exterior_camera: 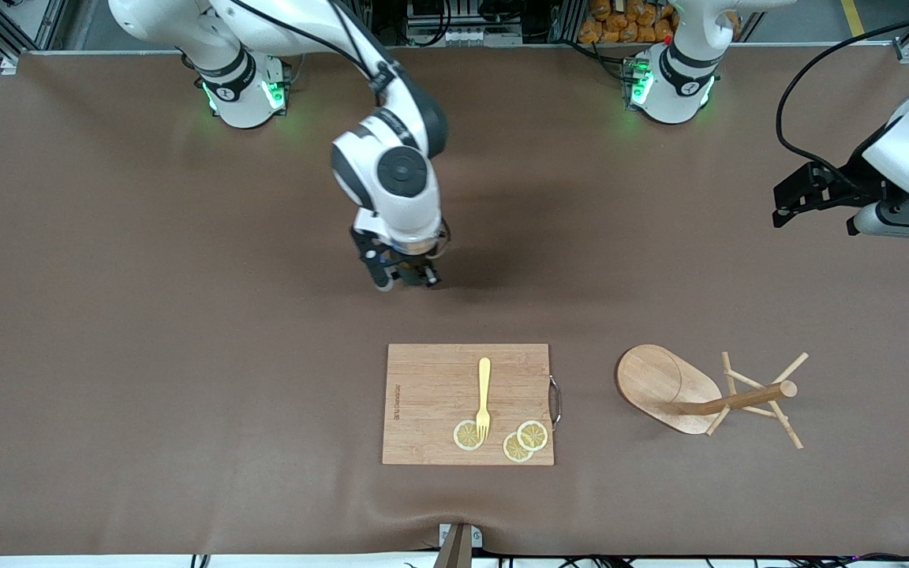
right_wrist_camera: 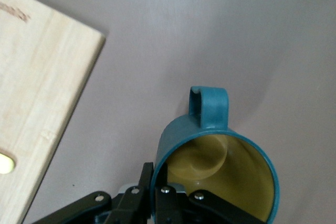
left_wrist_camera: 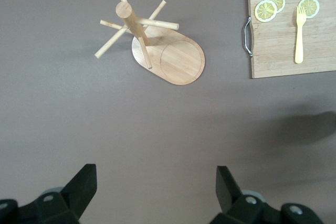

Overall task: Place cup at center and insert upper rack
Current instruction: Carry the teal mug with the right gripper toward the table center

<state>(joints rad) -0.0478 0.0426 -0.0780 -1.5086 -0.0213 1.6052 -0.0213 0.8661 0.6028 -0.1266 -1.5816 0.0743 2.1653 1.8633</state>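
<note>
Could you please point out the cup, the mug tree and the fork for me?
Cup (right_wrist_camera: 210, 106): right wrist view, on its loop handle.
Mug tree (exterior_camera: 660, 379): front view, on its oval base.
Fork (exterior_camera: 484, 394): front view, on its yellow handle.

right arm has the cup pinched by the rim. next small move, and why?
Probably lower the right pincer and set the cup on the bare table mid-table, where it hangs now, farther from the front camera than the cutting board. It is shut on the cup's rim and clear of the board. The upper rack lies tipped over, and the left pincer waits open above it.
</note>
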